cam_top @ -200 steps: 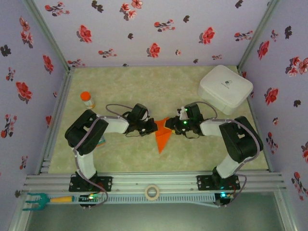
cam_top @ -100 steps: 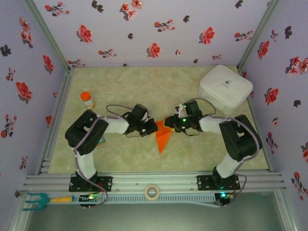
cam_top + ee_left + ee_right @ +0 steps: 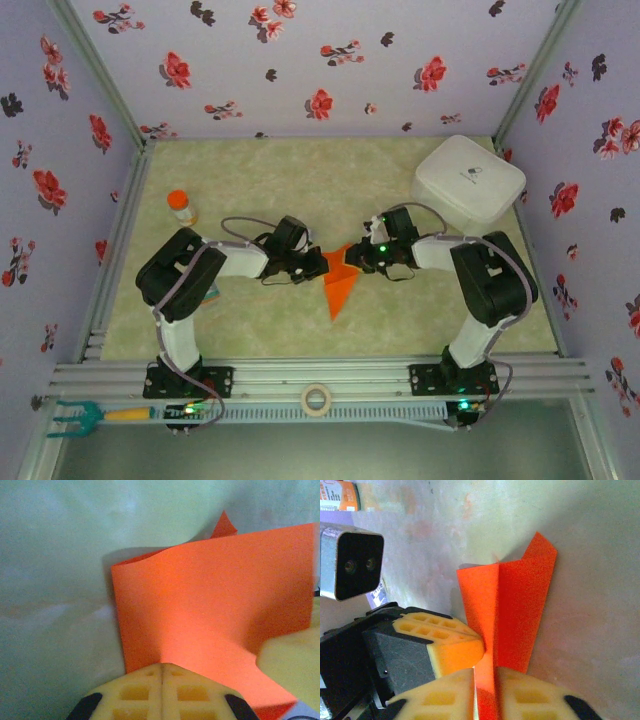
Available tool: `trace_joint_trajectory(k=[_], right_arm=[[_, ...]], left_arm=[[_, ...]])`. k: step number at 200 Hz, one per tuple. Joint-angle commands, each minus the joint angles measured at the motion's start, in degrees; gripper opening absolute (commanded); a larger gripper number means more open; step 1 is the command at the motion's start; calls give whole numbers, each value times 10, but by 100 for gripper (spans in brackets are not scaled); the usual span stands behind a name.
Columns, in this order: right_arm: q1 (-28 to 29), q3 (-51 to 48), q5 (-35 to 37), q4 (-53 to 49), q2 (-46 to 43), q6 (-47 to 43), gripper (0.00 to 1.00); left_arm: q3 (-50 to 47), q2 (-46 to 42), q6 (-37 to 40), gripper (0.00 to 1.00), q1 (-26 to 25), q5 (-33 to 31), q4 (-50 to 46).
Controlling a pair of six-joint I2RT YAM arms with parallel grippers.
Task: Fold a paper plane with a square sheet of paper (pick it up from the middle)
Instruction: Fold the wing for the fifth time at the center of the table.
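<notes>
- Since the sheet of paper (image 3: 340, 285) is already folded into a narrow wedge, only its tip lies low in the middle of the top view, pointing toward the bottom of the frame. Its upper end is lifted off the bench (image 3: 280, 180) between the two arms.
- The left gripper (image 3: 318, 265) comes in from the left. In its wrist view the jaws are pressed together on the paper's lower edge, and the sheet rises out of their seam, bowed a little.
- The right gripper (image 3: 352, 262) meets it from the right. At the bottom of its wrist view the jaws are closing around a standing ridge of the paper, with a finger (image 3: 450, 640) of the left gripper just beside.
- To my eye the step in hand is setting a fold along the centre crease.
- To do it well, both pinches should sit on the same crease line, with the layers lined up before any pressing.
- Thin paper like this will likely slip or tear if the arms twist or pull apart, so gentle, even tension seems wise.
- The white case (image 3: 468, 180) at upper right and the small bottle (image 3: 181, 207) at left stand well apart from the work.
</notes>
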Motion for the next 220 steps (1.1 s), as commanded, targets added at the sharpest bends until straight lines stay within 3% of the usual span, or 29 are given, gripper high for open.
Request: trace_joint_trajectory(k=[1,18,46,68,97,128,164,220], right_arm=[[-5,10,0,-22,2,-14,9],[-5,-3,11,-3,-9,12,4],[-3,-51,51,92,-38,127,1],[-2,-91,105,146,-68,227,1],[9,-128,171,166,-112,302,1],[20,-139,199,149,-142,323,1],[26,-139,201,140,-147,329,1],[26,-137,196,141,-145,328,2]], left_arm=[[-9,4,19,2,-2,6,-8],[-10,-16,22,18,-1,2,-4],[-6,-74,43,28,-2,-24,-22],[-5,-124,80,31,-14,-74,-62],[-13,-167,160,32,-65,-156,-108],[-26,-176,233,38,-136,-244,-124],[22,-142,293,46,-203,-330,-175],[78,-96,332,50,-241,-413,-235]])
